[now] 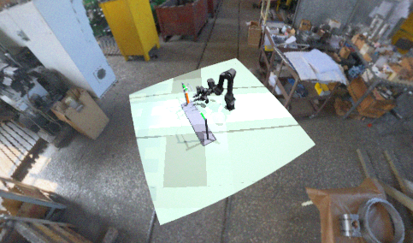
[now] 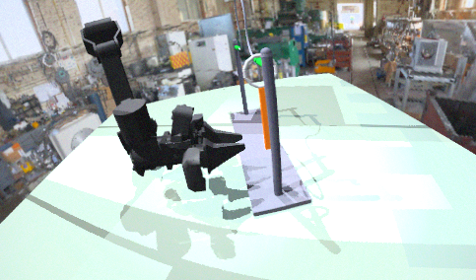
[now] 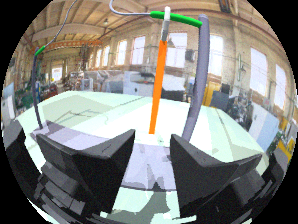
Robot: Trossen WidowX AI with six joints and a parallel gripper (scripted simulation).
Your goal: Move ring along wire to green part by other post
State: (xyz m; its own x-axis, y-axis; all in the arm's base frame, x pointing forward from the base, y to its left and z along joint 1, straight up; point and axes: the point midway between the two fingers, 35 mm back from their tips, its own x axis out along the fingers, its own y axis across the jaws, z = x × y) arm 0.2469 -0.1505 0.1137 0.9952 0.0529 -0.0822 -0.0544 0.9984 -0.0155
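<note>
Ring, pale grey (image 1: 190, 88) (image 2: 245, 69) (image 3: 166, 22), with a straight orange handle (image 1: 187, 98) (image 2: 264, 118) (image 3: 158, 87): we found it hanging on the green wire section (image 2: 258, 61) (image 3: 182, 18) beside the thick grey post (image 2: 272, 123) (image 3: 200, 75), handle pointing to 6 o'clock.

Gripper, black, two tapered fingers (image 1: 194, 97) (image 2: 243, 141): we noted its fingers partly spread, nothing between them, apart from the handle. In the wrist view, we saw the handle at 12 o'clock from the finger gap and that post at 1 o'clock.

Second post, slender and dark (image 1: 206, 128) (image 2: 240, 79) (image 3: 35, 90): we placed it at 10 o'clock in the wrist view, its green wire end (image 1: 203, 115) (image 2: 238, 47) (image 3: 40, 50) without a ring.

Base, flat lavender-grey plate (image 1: 195, 121) (image 2: 295, 199) (image 3: 60, 137): we saw both posts upright on it.
</note>
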